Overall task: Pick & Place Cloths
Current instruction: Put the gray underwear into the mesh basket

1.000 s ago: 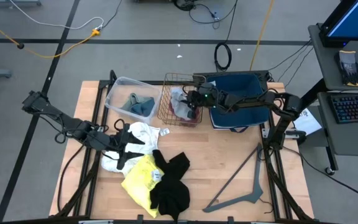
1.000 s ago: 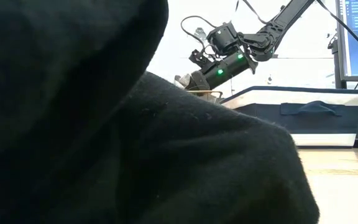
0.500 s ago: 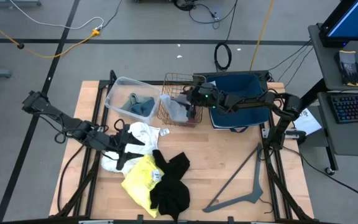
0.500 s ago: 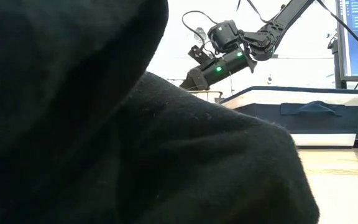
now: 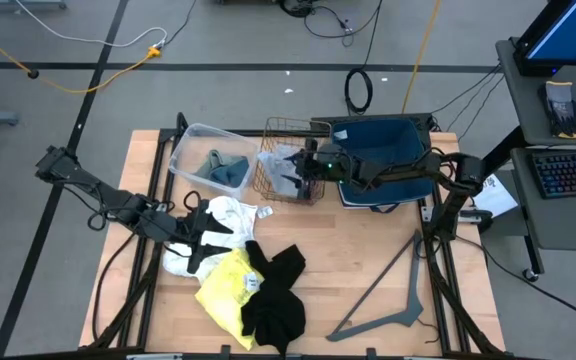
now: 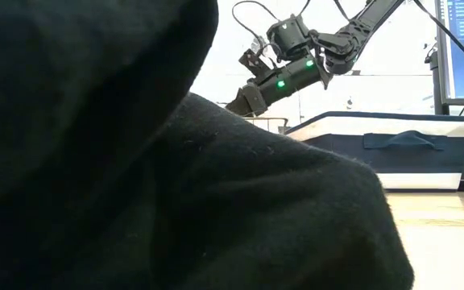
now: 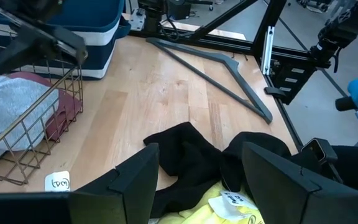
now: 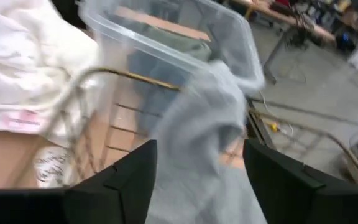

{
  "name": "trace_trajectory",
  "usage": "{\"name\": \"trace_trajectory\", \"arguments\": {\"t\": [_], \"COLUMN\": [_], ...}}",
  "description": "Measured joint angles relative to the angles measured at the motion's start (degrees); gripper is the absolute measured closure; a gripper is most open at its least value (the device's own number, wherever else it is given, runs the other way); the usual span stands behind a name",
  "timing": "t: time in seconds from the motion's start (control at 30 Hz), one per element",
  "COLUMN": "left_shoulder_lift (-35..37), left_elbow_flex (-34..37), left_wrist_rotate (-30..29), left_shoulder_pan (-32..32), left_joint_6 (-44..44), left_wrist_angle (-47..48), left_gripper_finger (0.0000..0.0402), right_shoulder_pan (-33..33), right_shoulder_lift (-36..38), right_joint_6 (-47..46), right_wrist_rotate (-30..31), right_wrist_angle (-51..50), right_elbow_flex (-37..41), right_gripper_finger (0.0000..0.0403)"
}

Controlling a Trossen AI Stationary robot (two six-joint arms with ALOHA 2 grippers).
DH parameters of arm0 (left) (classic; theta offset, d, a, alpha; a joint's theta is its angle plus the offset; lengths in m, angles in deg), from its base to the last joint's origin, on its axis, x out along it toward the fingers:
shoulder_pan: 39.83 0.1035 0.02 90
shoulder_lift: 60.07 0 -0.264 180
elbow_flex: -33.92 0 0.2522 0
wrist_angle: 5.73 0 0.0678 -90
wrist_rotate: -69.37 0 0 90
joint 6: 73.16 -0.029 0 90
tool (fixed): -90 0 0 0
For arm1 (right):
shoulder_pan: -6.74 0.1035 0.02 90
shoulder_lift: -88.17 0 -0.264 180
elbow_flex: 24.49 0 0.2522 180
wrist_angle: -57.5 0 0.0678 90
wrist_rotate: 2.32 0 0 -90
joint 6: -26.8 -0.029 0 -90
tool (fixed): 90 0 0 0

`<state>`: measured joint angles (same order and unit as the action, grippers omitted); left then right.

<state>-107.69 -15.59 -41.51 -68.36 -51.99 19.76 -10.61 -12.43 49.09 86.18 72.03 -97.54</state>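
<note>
My right gripper (image 5: 293, 176) is open over the wire basket (image 5: 268, 150). The grey cloth (image 8: 204, 143) lies below and between its fingers, on the maroon cloth (image 7: 58, 118) in the basket. My left gripper (image 5: 200, 238) is open over the white cloth (image 5: 226, 213) at the table's left. Beyond its fingers lie the yellow cloth (image 5: 226, 285) and a black cloth (image 5: 276, 295), both on the table. The teal-blue cloth (image 5: 226, 168) lies in the clear plastic bin (image 5: 190, 140). A black cloth (image 6: 135, 161) fills most of the low view.
A navy bin (image 5: 378, 160) stands right of the basket. The grey clothes hanger (image 5: 388, 290) lies on the table's near right. A white tag (image 7: 58, 182) lies beside the basket. Bare wood shows between the basket and the hanger.
My right gripper has gone toward the table's left over the wire basket, with its wrist rising. The grey cloth, bunched at the fingers before, now lies spread in the basket over the maroon cloth.
</note>
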Motion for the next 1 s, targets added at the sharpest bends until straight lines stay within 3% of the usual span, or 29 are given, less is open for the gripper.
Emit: {"name": "trace_trajectory", "arguments": {"t": [0.37, 0.73, 1.0], "left_shoulder_lift": [0.0, 0.0, 0.0], "left_elbow_flex": [0.0, 0.0, 0.0], "left_wrist_rotate": [-0.02, -0.04, -0.04], "left_shoulder_pan": [0.0, 0.02, 0.0], "left_joint_6": [0.11, -0.13, -1.02], "left_wrist_angle": [-0.02, -0.02, 0.0], "left_gripper_finger": [0.0167, 0.0167, 0.0167], "right_shoulder_pan": [1.67, 1.65, 1.42], "right_shoulder_lift": [-0.02, -0.02, -0.53], "right_joint_6": [-1.8, -6.29, -9.52], "right_wrist_rotate": [-0.05, -0.07, -1.09], "right_wrist_angle": [6.2, -17.51, -17.8], "right_elbow_flex": [-0.71, -16.88, -17.38], "right_gripper_finger": [0.0251, 0.0339, 0.0397]}}
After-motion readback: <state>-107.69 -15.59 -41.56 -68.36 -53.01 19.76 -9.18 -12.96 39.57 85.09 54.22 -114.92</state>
